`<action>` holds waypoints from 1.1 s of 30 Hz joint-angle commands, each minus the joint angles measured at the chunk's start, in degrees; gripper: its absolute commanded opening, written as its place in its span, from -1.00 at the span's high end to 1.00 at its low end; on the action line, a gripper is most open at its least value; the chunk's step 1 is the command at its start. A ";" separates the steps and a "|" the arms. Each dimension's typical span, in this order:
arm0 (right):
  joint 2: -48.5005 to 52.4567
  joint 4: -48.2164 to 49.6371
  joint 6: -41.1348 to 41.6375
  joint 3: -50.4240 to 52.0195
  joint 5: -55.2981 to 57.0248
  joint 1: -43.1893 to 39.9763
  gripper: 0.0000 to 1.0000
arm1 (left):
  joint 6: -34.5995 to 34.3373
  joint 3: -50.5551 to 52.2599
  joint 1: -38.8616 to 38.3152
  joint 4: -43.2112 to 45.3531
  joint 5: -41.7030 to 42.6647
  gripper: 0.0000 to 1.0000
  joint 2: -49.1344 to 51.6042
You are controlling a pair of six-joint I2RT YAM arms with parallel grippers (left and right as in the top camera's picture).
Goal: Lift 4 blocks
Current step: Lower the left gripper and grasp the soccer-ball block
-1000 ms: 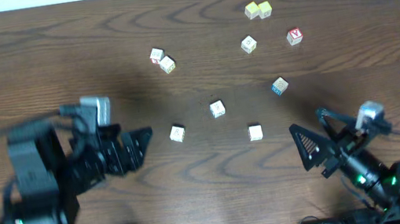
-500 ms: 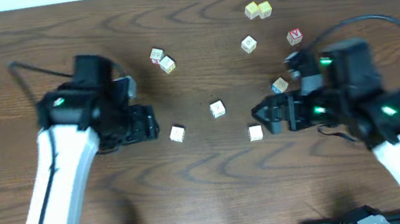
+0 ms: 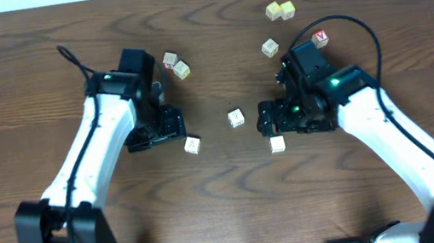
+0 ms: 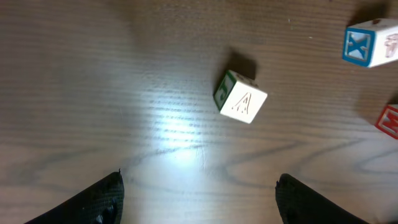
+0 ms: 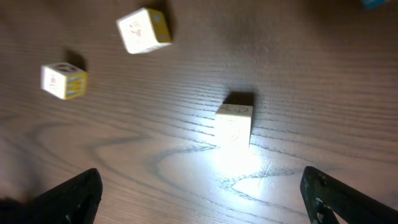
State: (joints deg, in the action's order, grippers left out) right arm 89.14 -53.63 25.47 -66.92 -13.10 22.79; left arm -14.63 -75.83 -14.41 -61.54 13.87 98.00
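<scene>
- on the dark wood-grain table (image 3: 36, 62), three blocks show near my grippers from overhead: the left block (image 3: 192, 145) just beside my left gripper (image 3: 173, 125), the right block (image 3: 277, 143) just beside my right gripper (image 3: 268, 119), and the middle block (image 3: 236, 118) between them.
- the blue-sided fourth is probably hidden under my right arm; i can't confirm.
- both grippers are spread wide, holding nothing.
- i judge these light, rigid wooden cubes: matte pale faces, faint printed marks, crisp edges, hardly fragile.
- i'd pinch flat opposite faces; on corners, such tiny cubes may twist or skid across the smooth tabletop.
- the left block sits turned against my jaws, so i'd square up first.
</scene>
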 commanded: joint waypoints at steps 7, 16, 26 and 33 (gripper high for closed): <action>3.89 0.09 1.29 -0.70 0.74 0.57 -0.93 | 3.91 -0.37 -3.61 6.05 1.07 -0.57 8.28; 3.89 -0.61 1.29 0.55 5.14 0.57 -0.99 | 4.59 -0.35 -6.95 8.96 0.85 -0.54 14.97; 3.89 -0.79 1.27 0.59 5.14 0.57 -0.98 | 3.43 -0.09 -7.21 9.42 0.28 -0.14 18.08; 3.89 -0.83 1.27 0.59 5.14 0.57 -0.98 | -3.63 -0.09 -7.21 8.98 0.02 0.04 18.08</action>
State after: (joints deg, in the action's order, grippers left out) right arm 93.10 -54.37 26.35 -66.78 -8.88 22.81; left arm -13.78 -75.83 -21.65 -52.16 14.66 115.52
